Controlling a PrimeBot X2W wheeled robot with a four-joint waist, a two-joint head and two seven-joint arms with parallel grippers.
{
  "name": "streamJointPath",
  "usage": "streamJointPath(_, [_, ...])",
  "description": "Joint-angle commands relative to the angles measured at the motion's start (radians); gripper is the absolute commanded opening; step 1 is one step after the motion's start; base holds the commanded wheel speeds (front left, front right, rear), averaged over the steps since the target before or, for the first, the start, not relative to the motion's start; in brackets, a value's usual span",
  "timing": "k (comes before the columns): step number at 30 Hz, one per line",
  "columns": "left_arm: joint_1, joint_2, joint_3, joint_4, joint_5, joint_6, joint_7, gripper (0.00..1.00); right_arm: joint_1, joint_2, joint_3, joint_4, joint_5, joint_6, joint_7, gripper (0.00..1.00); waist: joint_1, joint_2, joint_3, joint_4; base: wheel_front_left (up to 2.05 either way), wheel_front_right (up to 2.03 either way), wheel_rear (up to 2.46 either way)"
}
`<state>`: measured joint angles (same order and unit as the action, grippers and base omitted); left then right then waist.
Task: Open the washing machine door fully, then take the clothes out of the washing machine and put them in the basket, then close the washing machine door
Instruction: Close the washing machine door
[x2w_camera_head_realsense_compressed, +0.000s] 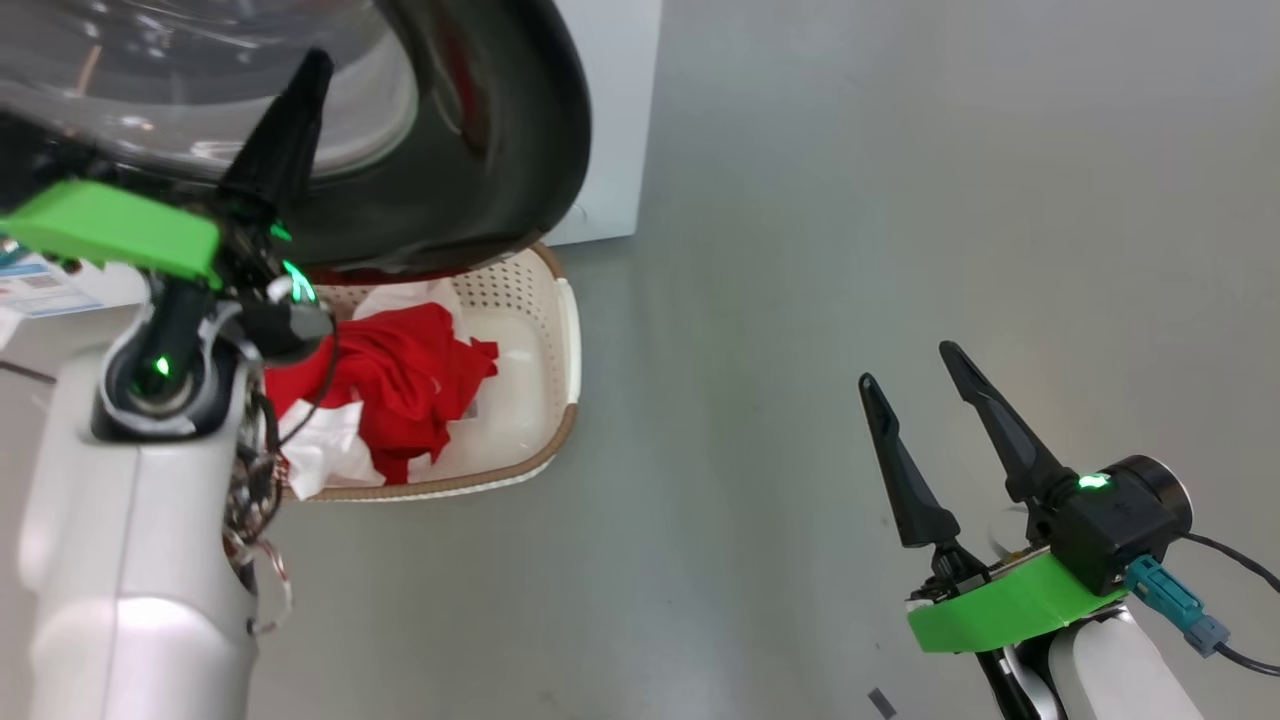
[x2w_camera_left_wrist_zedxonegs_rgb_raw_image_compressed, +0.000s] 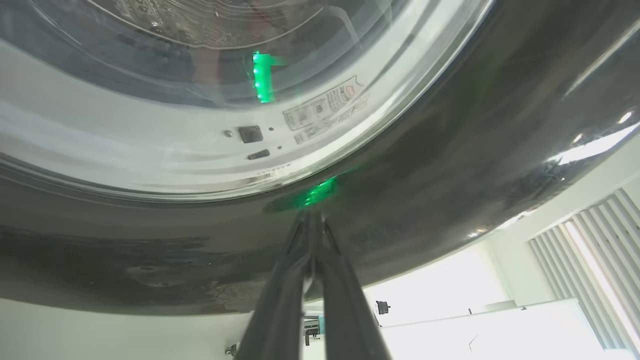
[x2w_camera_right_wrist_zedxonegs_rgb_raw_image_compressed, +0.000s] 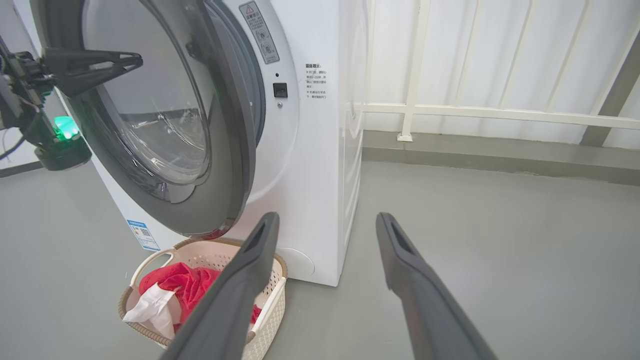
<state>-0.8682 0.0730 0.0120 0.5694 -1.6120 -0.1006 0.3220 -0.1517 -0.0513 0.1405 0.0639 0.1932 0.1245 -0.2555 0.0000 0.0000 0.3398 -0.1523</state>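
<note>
Left wrist view: the left gripper (x2w_camera_left_wrist_zedxonegs_rgb_raw_image_compressed: 311, 220) is being shown with its two dark fingers brought together, nothing between them, the joined tips being set against the black rim of the washing machine door (x2w_camera_left_wrist_zedxonegs_rgb_raw_image_compressed: 425, 175); contact looks likely but cannot be confirmed. A green light is being reflected in the rim just past the tips. In the head view the right gripper (x2w_camera_head_realsense_compressed: 905, 365) is being held low over the bare grey floor (x2w_camera_head_realsense_compressed: 800, 250), jaws apart and empty, well apart from everything of the task. In the right wrist view the door is being seen ajar, standing at an angle to the front of the washing machine (x2w_camera_right_wrist_zedxonegs_rgb_raw_image_compressed: 320, 175), its lower edge hanging above the basket (x2w_camera_right_wrist_zedxonegs_rgb_raw_image_compressed: 270, 320). The clothes (x2w_camera_head_realsense_compressed: 410, 375), red with white parts, are being seen heaped inside the basket, which is sitting on the floor just beside the machine's front. The drum is being hidden by the door, so it cannot be told whether anything is left inside. Progress is being judged as late: opening and unloading look done, and closing the door is the step in hand, not yet finished since the door is not latched.
</note>
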Motion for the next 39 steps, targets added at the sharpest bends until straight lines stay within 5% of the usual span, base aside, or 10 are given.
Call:
streamJointPath(1, [0.024,0.025,0.014,-0.046,0.021,-0.014,-0.008,0.48,-0.003,0.001,0.016,-0.019,0.008,0.006,-0.006,1.0,0.0,0.0,-0.018,0.023,0.0,0.0,0.0])
streamJointPath(2, [0.04,0.027,0.007,-0.061,0.035,-0.015,-0.015,0.81,-0.003,0.001,0.015,-0.018,0.009,0.006,-0.006,1.0,0.0,0.0,-0.023,0.029,0.0,0.0,0.0])
streamJointPath(3, [0.058,0.03,-0.001,-0.078,0.051,-0.015,-0.023,1.0,-0.003,0.001,0.015,-0.018,0.008,0.006,-0.006,1.0,0.0,0.0,-0.029,0.035,0.0,0.0,0.0])
streamJointPath(15, [0.281,0.103,-0.126,-0.371,0.375,-0.03,-0.268,1.0,0.015,0.001,-0.011,-0.01,-0.002,0.006,-0.006,1.0,0.0,0.0,-0.105,0.099,0.0,0.0,0.0])
streamJointPath(23, [0.404,0.178,-0.194,-0.406,0.647,-0.025,-0.49,1.0,0.045,0.001,-0.023,-0.003,-0.002,0.006,-0.006,1.0,0.0,0.0,-0.168,0.121,0.0,0.0,0.0])
streamJointPath(29, [0.502,0.197,-0.206,-0.419,0.857,0.034,-0.574,1.0,0.079,0.001,-0.039,-0.007,-0.002,0.006,-0.006,1.0,0.0,0.0,-0.214,0.132,0.0,0.0,0.0])
streamJointPath(39, [0.662,0.15,-0.161,-0.522,1.103,0.096,-0.583,1.0,0.116,0.001,-0.06,-0.014,-0.03,0.006,-0.006,1.0,0.0,0.0,-0.252,0.146,0.0,0.0,0.0])
